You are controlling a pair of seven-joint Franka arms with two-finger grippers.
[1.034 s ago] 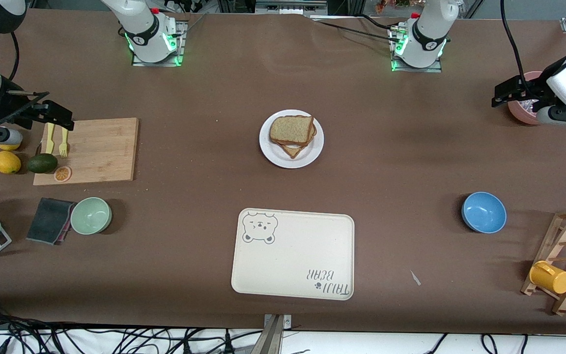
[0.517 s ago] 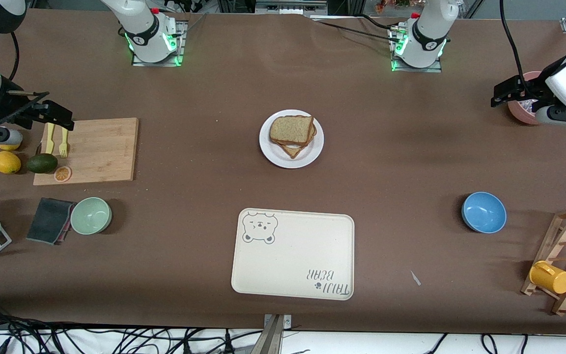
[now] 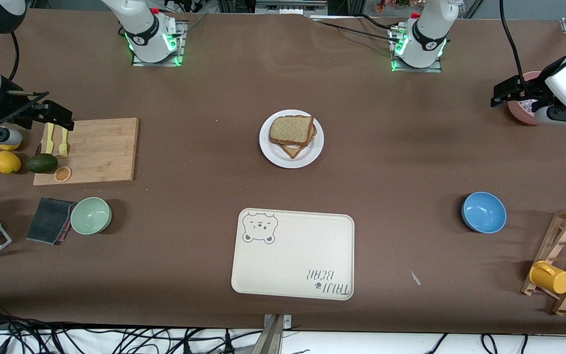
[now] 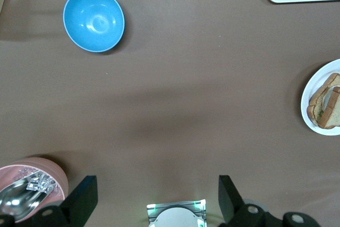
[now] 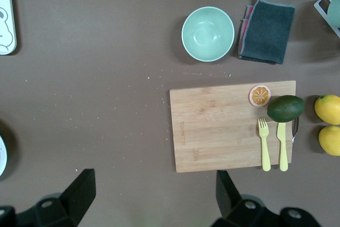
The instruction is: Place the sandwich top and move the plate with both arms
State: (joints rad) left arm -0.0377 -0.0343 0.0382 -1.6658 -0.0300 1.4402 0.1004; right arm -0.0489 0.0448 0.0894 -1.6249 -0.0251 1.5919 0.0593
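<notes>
The sandwich top, a bare brown slice, lies on top of another slice on the white plate at the table's middle. The left wrist view shows the plate with the stacked bread at its edge. My left gripper hangs open and empty over the table beside a pink bowl, at the left arm's end; it stands wide open. My right gripper hangs open and empty over the end of the cutting board, its jaws wide apart.
The cream bear tray lies nearer the front camera than the plate. A blue bowl and a rack with a yellow cup sit toward the left arm's end. A green bowl, cloth, avocado, lemons, fork and knife sit toward the right arm's end.
</notes>
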